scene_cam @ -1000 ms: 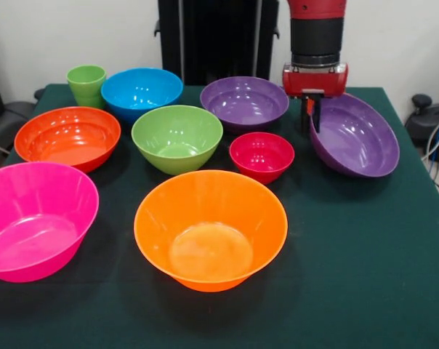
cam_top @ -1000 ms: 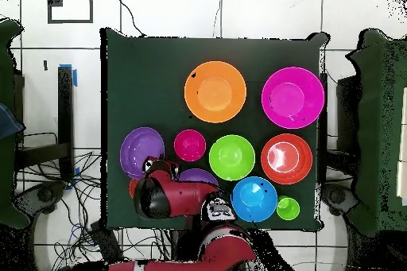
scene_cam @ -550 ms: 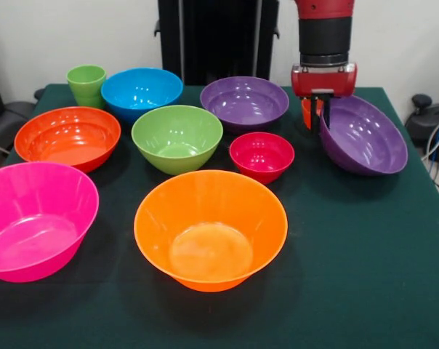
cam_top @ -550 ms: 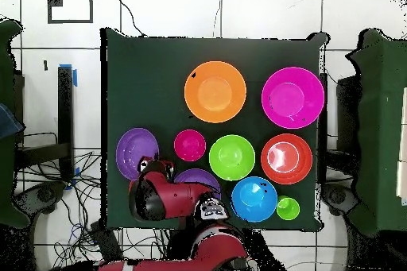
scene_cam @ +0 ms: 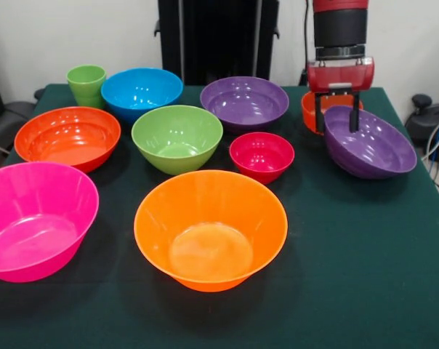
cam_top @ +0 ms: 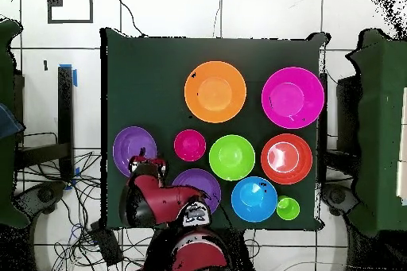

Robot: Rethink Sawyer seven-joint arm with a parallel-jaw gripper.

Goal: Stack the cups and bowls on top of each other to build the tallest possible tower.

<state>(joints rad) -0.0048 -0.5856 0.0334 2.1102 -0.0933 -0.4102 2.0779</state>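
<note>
1. At the front view's right, the pincer (scene_cam: pixel 335 121) straddles the far rim of a tilted purple bowl (scene_cam: pixel 365 145), one finger inside and one outside, open and not gripping it.
2. Behind it sits a small red-orange bowl (scene_cam: pixel 311 107).
3. Across the green surface (scene_cam: pixel 365 276) the other bowls stand apart and upright: purple (scene_cam: pixel 244 101), blue (scene_cam: pixel 142 90), green (scene_cam: pixel 177 137), magenta-red (scene_cam: pixel 262 155), red-orange (scene_cam: pixel 67 136), pink (scene_cam: pixel 36 218), orange (scene_cam: pixel 211 227).
4. Beside the blue bowl stands the cup (scene_cam: pixel 86 83).
5. No tower exists yet; the step appears to be moving the first bowl.
6. Next, that bowl likely settles flat in the same spot.
</note>
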